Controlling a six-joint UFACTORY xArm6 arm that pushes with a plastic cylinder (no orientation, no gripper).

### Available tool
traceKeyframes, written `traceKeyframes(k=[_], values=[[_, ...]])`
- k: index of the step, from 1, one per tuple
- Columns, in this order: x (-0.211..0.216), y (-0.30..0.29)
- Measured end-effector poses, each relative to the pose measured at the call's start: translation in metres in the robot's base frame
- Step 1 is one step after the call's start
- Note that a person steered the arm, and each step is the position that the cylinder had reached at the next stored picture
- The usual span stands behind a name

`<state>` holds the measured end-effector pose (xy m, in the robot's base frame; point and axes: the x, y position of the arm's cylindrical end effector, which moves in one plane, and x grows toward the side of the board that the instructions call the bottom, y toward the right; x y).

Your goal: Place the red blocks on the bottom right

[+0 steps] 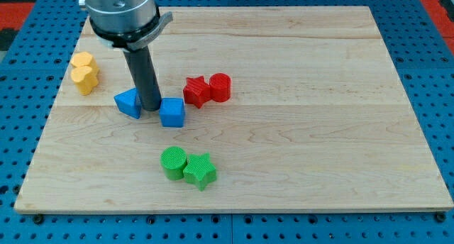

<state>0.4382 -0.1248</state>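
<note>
The arm's grey housing is running off the view's top, so only its lower collar and the dark rod are showing. My tip is sitting on the board in the gap between the 2 blue blocks, with its very end partly tucked behind them; whether it is touching either one is hard to tell. There is no claw here to spread or pinch, only the rod.

The blue wedge is lying just left of my tip and the blue cube just right of it. The 2 red blocks are sitting right of the cube, near the board's middle and well apart from the near right corner. The red star and the red cylinder are touching side by side, both glossy.

2 yellow blocks are crowding the far left edge, their shapes hard to make out. The green cylinder and green star are touching near the near edge, left of centre. The board's right half is lying bare down to the near right corner.
</note>
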Motion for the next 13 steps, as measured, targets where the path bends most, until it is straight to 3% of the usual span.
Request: traceKeyframes(k=[1,3,4,6,7,8,9,11,13], values=[[-0.028,0.024],[-0.011,0.17],[0.039,0.173],[0.023,0.178],[0.012,0.231],[0.041,0.281],[0.054,0.283],[-0.092,0.268],[-0.027,0.189]])
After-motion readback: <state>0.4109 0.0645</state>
